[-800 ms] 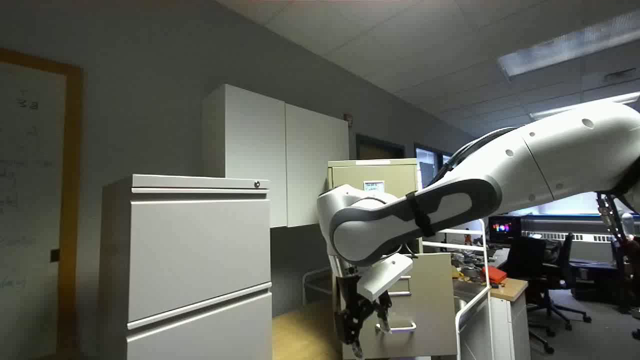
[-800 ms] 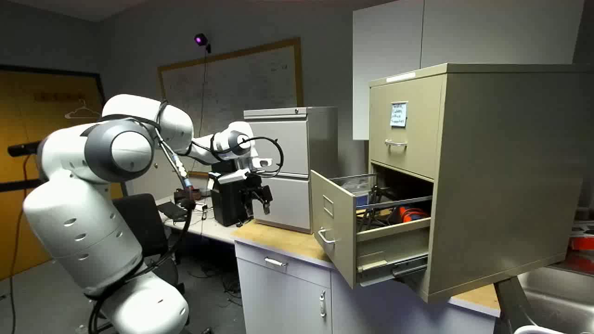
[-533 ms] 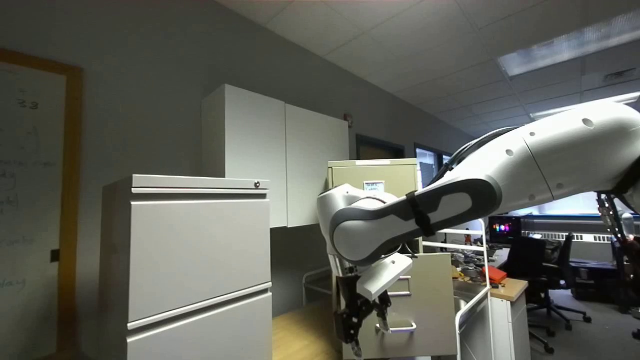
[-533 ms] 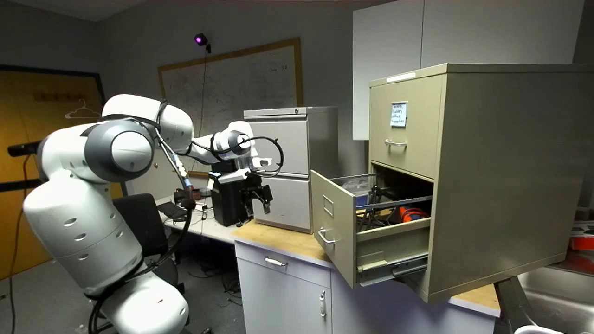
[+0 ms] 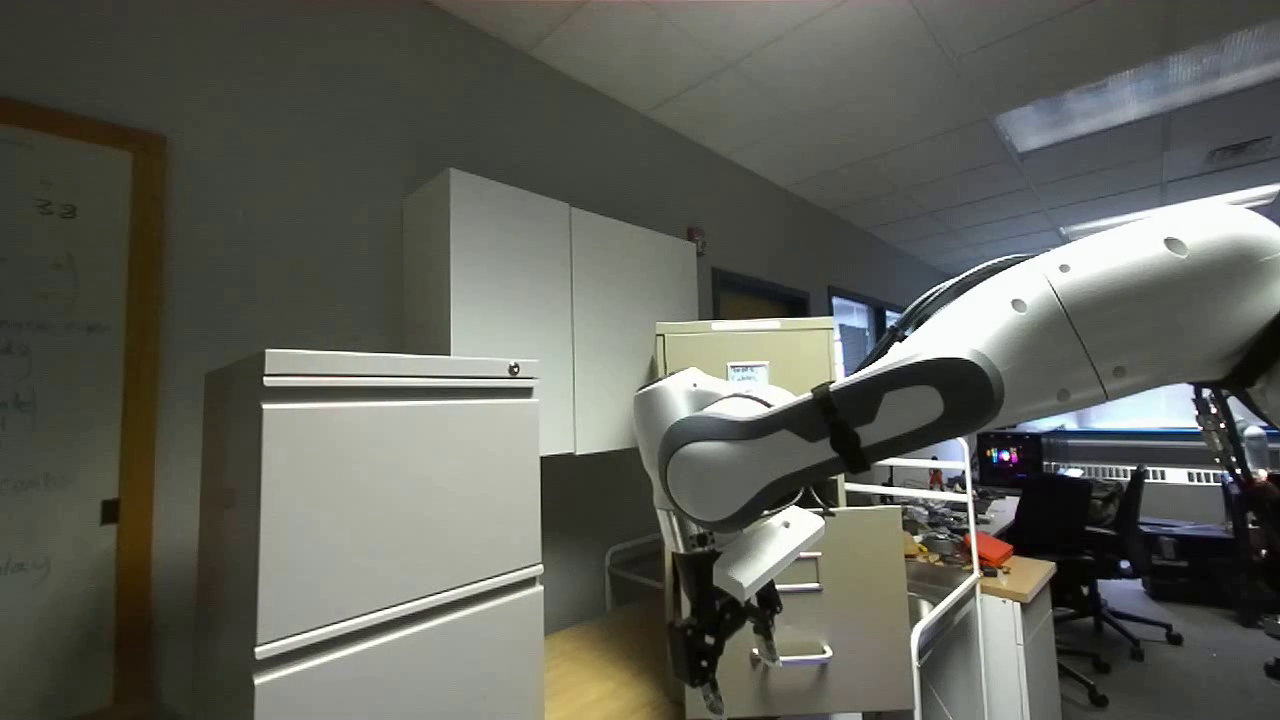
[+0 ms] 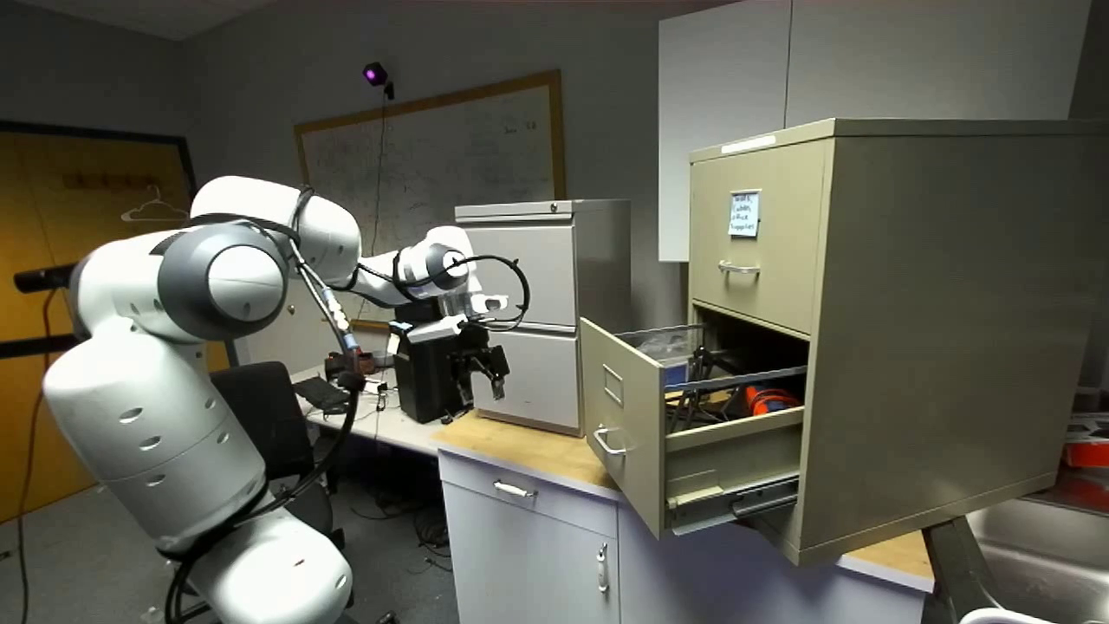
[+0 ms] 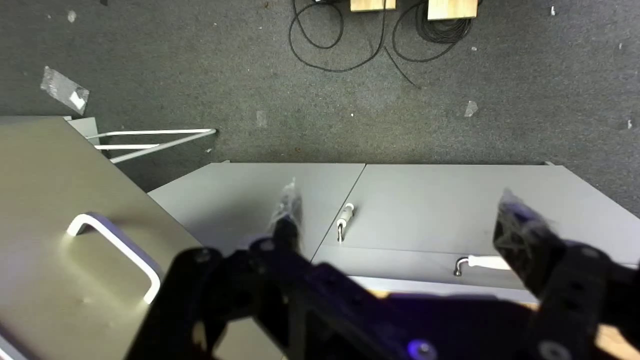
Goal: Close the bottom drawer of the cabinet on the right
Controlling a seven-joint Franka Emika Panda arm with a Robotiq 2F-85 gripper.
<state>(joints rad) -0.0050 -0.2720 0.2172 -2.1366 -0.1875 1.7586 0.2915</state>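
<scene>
Starting from the left in an exterior view, see the gripper (image 6: 483, 399) hanging with jaws splayed wide, gripping nothing; in the wrist view, find the fingers (image 7: 287, 210) well apart. Push with them splayed like this and risk snagging instead of pressing flat. Just above and right of the gripper, note the black cable loop (image 6: 525, 290): loose enough, probably, to catch on a passing edge. Behind the gripper, mind the pale-grey two-drawer filing cabinet (image 6: 554, 286), and lower down the wooden countertop (image 6: 520, 446): likely to get knocked after swinging too wide or dropping too low. Right of the gripper and not touching it, find the bottom drawer (image 6: 641, 433), pulled well out and yet to be closed. Beware of its pull handle (image 7: 122, 245), left of the gripper in the wrist view: could trap a finger on approach. Shove off-centre and perhaps rack the drawer, jamming it on the metal slide (image 6: 771, 498). Farther right of the gripper, inside the drawer, watch the black thin-legged object (image 6: 698, 366) and the orange object (image 6: 771, 399): might foul the way in if standing too high. Farthest right, reckon with the tan metal filing cabinet (image 6: 910, 321): could shift under too hard a push, with footing hard to make out from here
</scene>
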